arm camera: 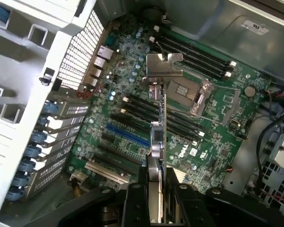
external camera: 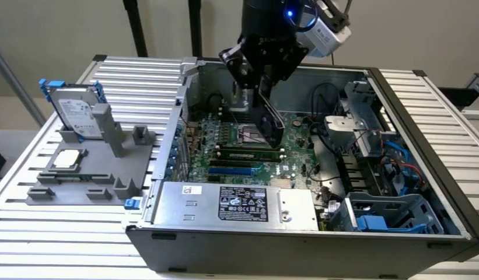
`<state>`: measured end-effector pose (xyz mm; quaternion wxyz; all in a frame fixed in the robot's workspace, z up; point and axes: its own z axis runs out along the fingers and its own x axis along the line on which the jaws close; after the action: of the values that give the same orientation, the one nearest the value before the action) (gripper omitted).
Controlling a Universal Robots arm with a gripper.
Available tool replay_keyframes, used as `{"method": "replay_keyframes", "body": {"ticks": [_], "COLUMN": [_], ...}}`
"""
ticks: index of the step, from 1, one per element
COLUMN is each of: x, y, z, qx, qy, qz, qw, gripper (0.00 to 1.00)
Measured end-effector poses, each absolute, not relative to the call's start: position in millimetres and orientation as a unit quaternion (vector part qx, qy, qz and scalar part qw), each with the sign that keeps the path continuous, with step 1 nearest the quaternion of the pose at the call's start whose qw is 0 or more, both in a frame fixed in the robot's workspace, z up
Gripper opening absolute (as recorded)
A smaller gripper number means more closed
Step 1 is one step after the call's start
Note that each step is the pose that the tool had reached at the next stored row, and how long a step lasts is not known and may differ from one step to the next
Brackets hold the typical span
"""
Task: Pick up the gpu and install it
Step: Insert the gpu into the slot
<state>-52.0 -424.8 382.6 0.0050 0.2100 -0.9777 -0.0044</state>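
My gripper (external camera: 255, 87) is shut on the gpu (external camera: 267, 121), a thin card whose black face shows as it hangs on edge inside the open computer case (external camera: 395, 111). In the wrist view the gpu (arm camera: 158, 137) is seen edge-on, its silver end bracket (arm camera: 164, 65) farthest from the camera, and my gripper (arm camera: 155, 179) clamps it from both sides. The card is held above the green motherboard (arm camera: 213, 109), over the black slots beside the blue slot (arm camera: 128, 135). I cannot tell whether its lower edge touches the board.
A silver power supply (external camera: 235, 201) fills the case's near side, and drive cages with cables (external camera: 379, 157) stand at the exterior view's right. Outside the case, a grey fixture (external camera: 91, 169) holds a hard drive in a blue frame (external camera: 74, 111). The CPU socket (arm camera: 189, 92) lies open.
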Motion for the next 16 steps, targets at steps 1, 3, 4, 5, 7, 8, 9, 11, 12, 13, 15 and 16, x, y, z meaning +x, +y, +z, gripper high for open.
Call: {"method": "replay_keyframes", "body": {"ticks": [1, 3, 4, 5, 7, 8, 9, 11, 12, 13, 15, 16], "x": [-52.0, -52.0, -52.0, -52.0, -52.0, -52.0, -52.0, -51.9, -52.0, -51.9, -52.0, -52.0], "y": [-424.8, -424.8, -424.8, -424.8, -424.8, -424.8, -424.8, -424.8, -424.8, -424.8, -424.8, -424.8], "z": [381.7, 379.8, 378.9, 378.0, 376.1, 375.3, 374.4, 372.6, 371.7, 370.9, 369.4, 368.7], "qx": [0.219, 0.237, 0.245, 0.254, 0.272, 0.281, 0.289, 0.307, 0.315, 0.324, 0.341, 0.35], "qy": [-0.976, -0.972, -0.969, -0.967, -0.962, -0.96, -0.957, -0.952, -0.949, -0.946, -0.94, -0.937], "qz": [-0.005, -0.005, -0.005, -0.006, -0.006, -0.006, -0.006, -0.006, -0.006, -0.006, -0.006, -0.006], "qw": [0.005, 0.004, 0.004, 0.004, 0.004, 0.004, 0.003, 0.003, 0.003, 0.002, 0.002, 0.001], "gripper": [0.0, 0.0, 0.0, 0.0, 0.0, 0.0, 0.0, 0.0, 0.0, 0.0, 0.0, 0.0]}}
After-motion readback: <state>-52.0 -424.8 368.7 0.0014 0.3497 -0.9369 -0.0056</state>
